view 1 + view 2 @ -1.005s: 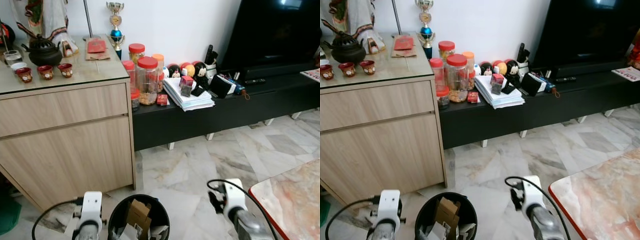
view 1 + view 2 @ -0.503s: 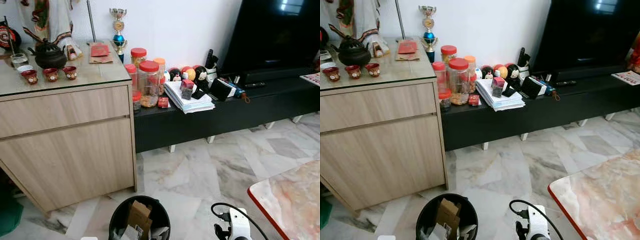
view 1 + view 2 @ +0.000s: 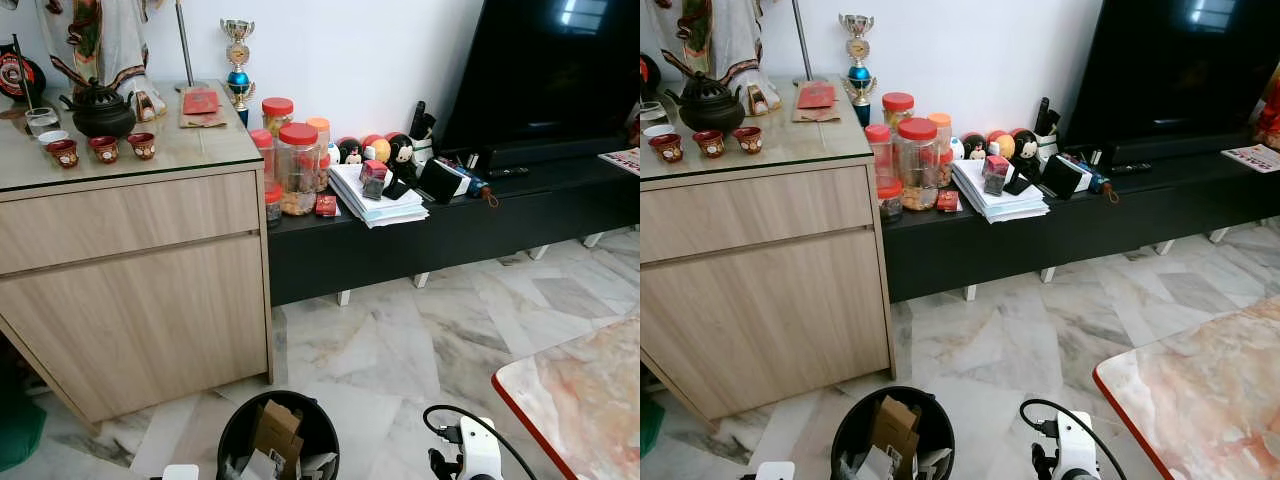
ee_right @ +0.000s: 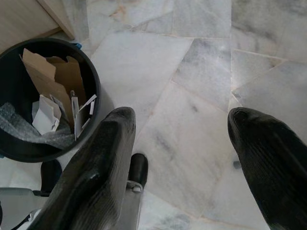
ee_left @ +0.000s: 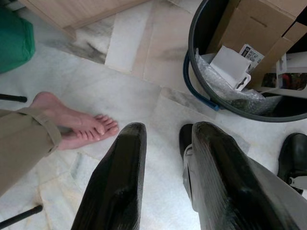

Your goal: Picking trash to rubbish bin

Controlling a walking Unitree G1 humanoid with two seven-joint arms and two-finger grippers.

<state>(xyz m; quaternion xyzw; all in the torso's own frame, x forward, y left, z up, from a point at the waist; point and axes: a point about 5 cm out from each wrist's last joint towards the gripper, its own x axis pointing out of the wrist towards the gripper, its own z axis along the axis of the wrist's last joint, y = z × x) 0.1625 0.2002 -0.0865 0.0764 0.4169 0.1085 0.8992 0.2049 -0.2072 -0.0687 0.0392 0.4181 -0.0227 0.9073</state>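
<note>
At your feet, on the marble floor (image 3: 400, 350), stands the black rubbish bin (image 3: 278, 436), just in front of the wooden cabinet (image 3: 140, 270). It already holds a folded cardboard box (image 3: 277, 432), white paper scraps (image 5: 230, 64) and bubble wrap (image 5: 225, 88).

Check both grippers before you proceed. The left gripper (image 5: 165, 177) hangs low beside the bin, pointed at the floor; its two black fingers (image 5: 117, 182) stand apart with nothing between them. The right gripper (image 4: 192, 163) hangs on the other side of the bin, also aimed at bare marble; its fingers (image 4: 103, 158) are spread wide and carry nothing. The right wrist housing (image 3: 478, 455) shows at the lower edge of the head view.

Note a person's bare feet (image 5: 79, 124) on the floor near the left gripper. Keep clear of them when you move.

Judge the task as partly done: trash is in the bin, and neither gripper carries a piece now. No loose trash is visible on the floor around the bin. Candidates for the next pick may lie on the black TV bench (image 3: 450, 225), among the red-lidded jars (image 3: 296, 165) and the stack of papers (image 3: 378, 200), or on the marble-topped table (image 3: 585, 400) at your right, but you cannot tell from here which items count as trash. Look about before reaching.
</note>
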